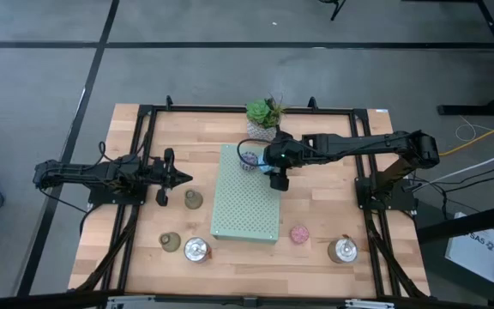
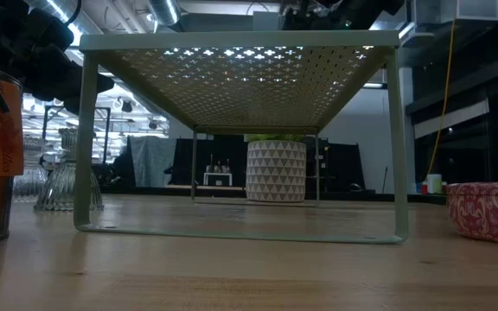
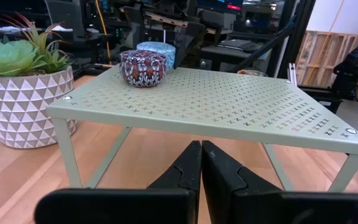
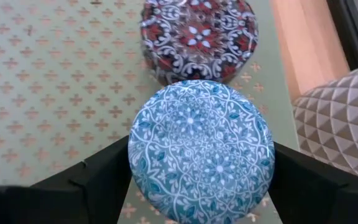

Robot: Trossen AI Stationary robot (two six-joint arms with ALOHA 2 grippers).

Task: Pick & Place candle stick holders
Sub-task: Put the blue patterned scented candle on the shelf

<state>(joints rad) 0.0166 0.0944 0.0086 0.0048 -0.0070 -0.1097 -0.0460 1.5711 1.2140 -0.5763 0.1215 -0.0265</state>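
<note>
A pale green perforated rack (image 1: 245, 206) stands mid-table. On its far end sit a purple patterned candle stick holder (image 4: 197, 34) and, right beside it, a blue one (image 4: 201, 149). My right gripper (image 4: 201, 177) reaches in from the table's right, slanting down, its fingers closed on either side of the blue holder. My left gripper (image 1: 184, 178) waits shut and level at the rack's left side. On the table top stand two olive-green holders (image 1: 194, 199) (image 1: 171, 241), two silver ones (image 1: 196, 250) (image 1: 344, 250) and a pink one (image 1: 299, 233). My right gripper pinches the blue holder by opposite sides of its round wall (image 4: 134, 155), one finger (image 4: 95, 180) on each side. The fingers slant down from the table's right. The holder stays upright, lid up, beside the purple one; whether its base rests on the rack I cannot tell.
A green succulent in a white patterned pot (image 1: 264, 116) stands just beyond the rack's far edge, close to my right gripper. Dark arm frames (image 1: 376, 184) run along both table sides. Bare rack surface (image 1: 243, 215) lies nearer the front.
</note>
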